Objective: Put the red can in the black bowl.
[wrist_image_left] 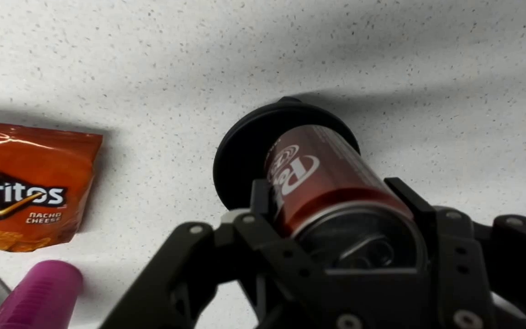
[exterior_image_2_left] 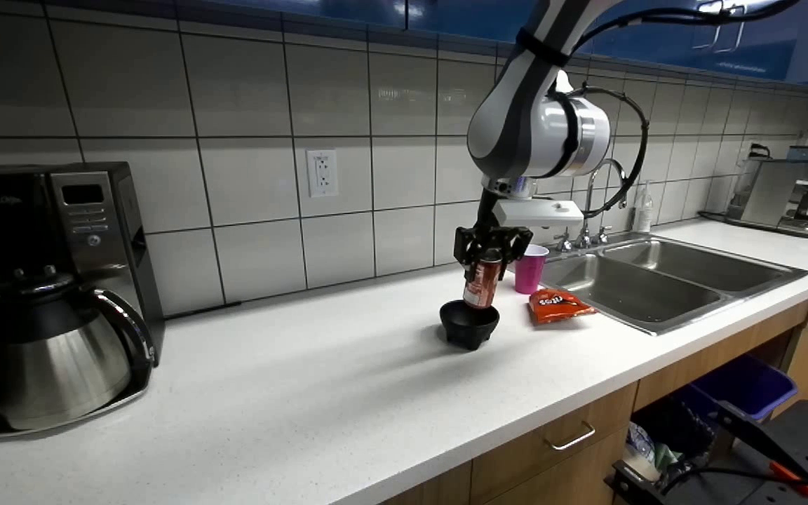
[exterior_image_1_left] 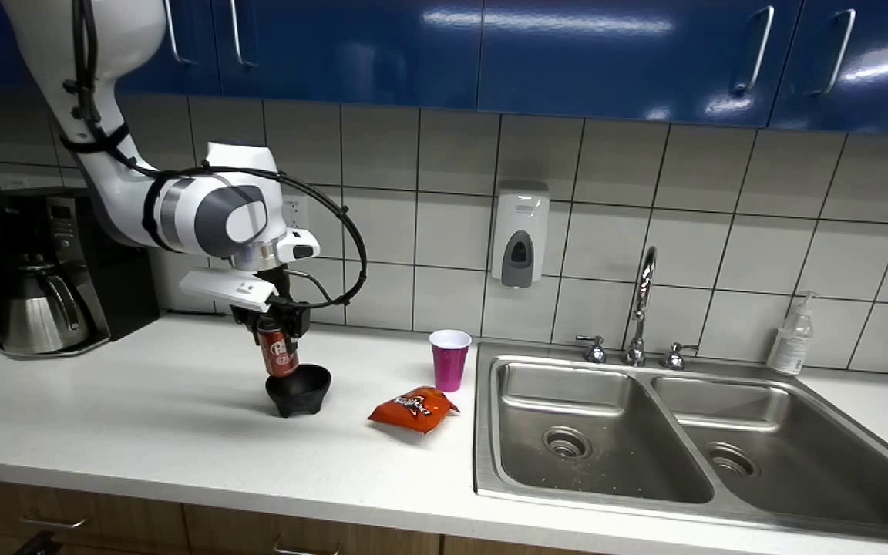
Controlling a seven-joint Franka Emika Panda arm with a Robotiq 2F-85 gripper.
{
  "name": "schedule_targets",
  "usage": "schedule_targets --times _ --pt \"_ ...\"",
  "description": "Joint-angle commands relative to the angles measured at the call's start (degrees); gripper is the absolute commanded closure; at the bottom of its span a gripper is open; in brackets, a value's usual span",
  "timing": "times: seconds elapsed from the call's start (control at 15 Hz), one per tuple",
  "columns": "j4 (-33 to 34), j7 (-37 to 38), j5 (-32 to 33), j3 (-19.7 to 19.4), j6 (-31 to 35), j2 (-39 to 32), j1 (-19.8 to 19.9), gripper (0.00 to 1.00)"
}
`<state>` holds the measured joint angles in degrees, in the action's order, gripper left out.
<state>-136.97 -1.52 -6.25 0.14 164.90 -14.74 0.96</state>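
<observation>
Speckled counter (wrist_image_left: 153, 59); red can (wrist_image_left: 336, 189), white-lettered, silvery-rimmed.

White arm (exterior_image_1_left: 116, 204), dark grey panels (exterior_image_1_left: 213, 223); black cable (exterior_image_1_left: 363, 258), black straps (exterior_image_2_left: 543, 49); black tool (wrist_image_left: 331, 194), silvery screws (wrist_image_left: 467, 318).

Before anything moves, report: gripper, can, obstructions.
Gripper closed on red can. Can tilted over black bowl, contact unclear. Nothing seen blocking; snack bag and pink cup off aside.

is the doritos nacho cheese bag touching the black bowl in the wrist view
No, a stretch of speckled countertop lies between the Doritos Nacho Cheese bag and the black bowl.
</observation>
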Motion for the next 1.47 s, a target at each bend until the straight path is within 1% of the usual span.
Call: schedule_targets --times 0.0,0.4,0.8,1.07,1.4 --pt "3.4 5.4 3.5 -2.3 0.2 -2.7 -2.1 0.61" --pt "6.7 9.9 6.9 -5.4 0.1 -6.7 -4.9 0.61" --pt "9.9 12.9 7.2 -7.2 -1.1 -10.3 -7.2 0.61" --pt "11.2 14.9 7.8 -9.0 -2.0 -12.1 -9.3 0.61" --pt "12.4 15.4 7.5 -9.6 -2.5 -14.0 -9.8 0.61"
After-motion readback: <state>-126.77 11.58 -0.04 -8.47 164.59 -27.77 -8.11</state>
